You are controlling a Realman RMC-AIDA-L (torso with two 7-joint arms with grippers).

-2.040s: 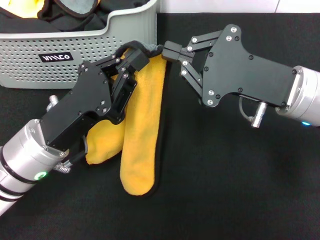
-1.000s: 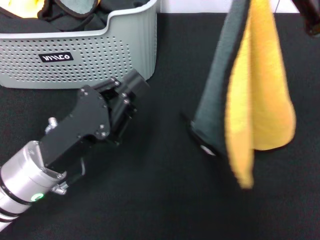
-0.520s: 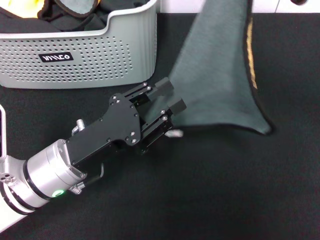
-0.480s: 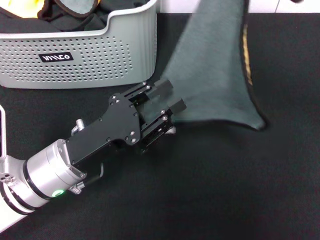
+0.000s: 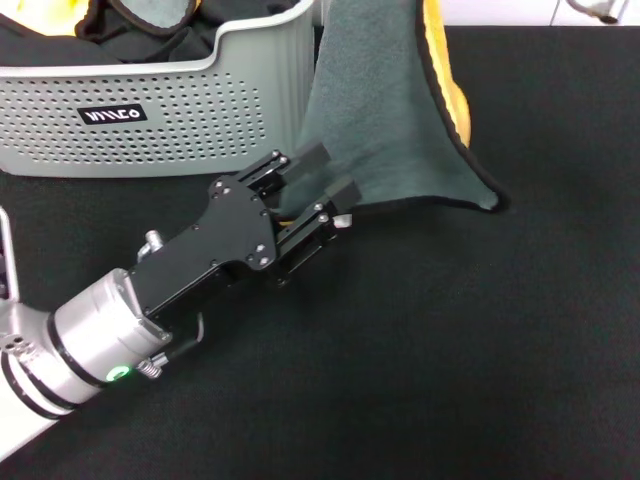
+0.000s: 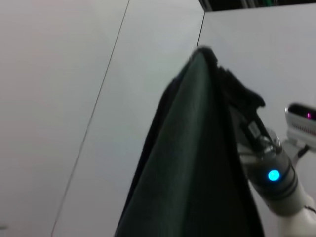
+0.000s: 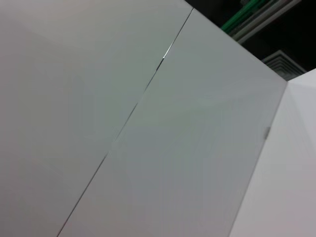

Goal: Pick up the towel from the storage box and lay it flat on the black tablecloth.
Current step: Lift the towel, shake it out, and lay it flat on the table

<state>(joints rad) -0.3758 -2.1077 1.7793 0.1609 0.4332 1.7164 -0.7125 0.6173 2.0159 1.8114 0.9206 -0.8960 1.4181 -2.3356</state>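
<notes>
The towel [image 5: 385, 120] hangs from above the head view, grey face toward me, with a strip of its yellow face [image 5: 452, 95] along the right edge. Its lower hem hovers just over the black tablecloth [image 5: 450, 350], beside the storage box [image 5: 180, 110]. My left gripper [image 5: 322, 176] is open, its fingers [image 5: 341, 190] astride the towel's lower left corner. The right gripper [image 6: 217, 69] is out of the head view. In the left wrist view it is shut on the top of the towel [image 6: 187, 163], holding it up.
The storage box holds more dark and yellow cloths [image 5: 130, 20] and stands at the back left, close to the left gripper. The tablecloth stretches bare to the right and front of the hanging towel.
The right gripper lifted the towel off the cloth and turned its grey face toward me. The hanging towel has swung left toward the box. The left gripper let go, then came in at the lower corner.
</notes>
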